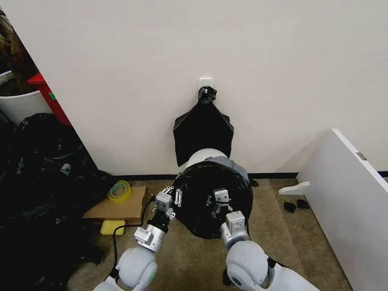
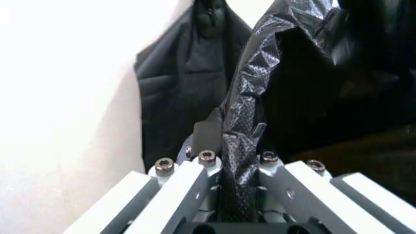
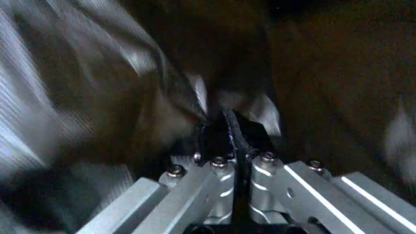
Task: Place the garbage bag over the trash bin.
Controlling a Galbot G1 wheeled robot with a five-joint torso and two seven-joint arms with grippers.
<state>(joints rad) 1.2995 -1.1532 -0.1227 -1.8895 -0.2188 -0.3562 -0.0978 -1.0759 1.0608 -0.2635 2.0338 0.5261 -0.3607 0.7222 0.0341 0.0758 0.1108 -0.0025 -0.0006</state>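
Note:
The trash bin (image 1: 202, 157) is a cream-white bucket standing by the wall, its mouth facing me. The glossy black garbage bag (image 1: 209, 185) is stretched over that mouth and down its sides. My left gripper (image 1: 169, 200) is at the bag's left edge; in the left wrist view it (image 2: 237, 161) is shut on a crinkled fold of the garbage bag (image 2: 250, 97). My right gripper (image 1: 220, 199) reaches into the bag's dark middle. The right wrist view shows it (image 3: 234, 134) shut on a thin black edge of the bag (image 3: 195, 97).
A flat matte black bundle (image 1: 203, 130) hangs on the wall behind the bin. A heap of black bags (image 1: 36, 182) fills the left side. Cardboard (image 1: 115, 209) with a yellow tape roll (image 1: 119, 191) lies left of the bin. A white panel (image 1: 351, 200) stands at the right.

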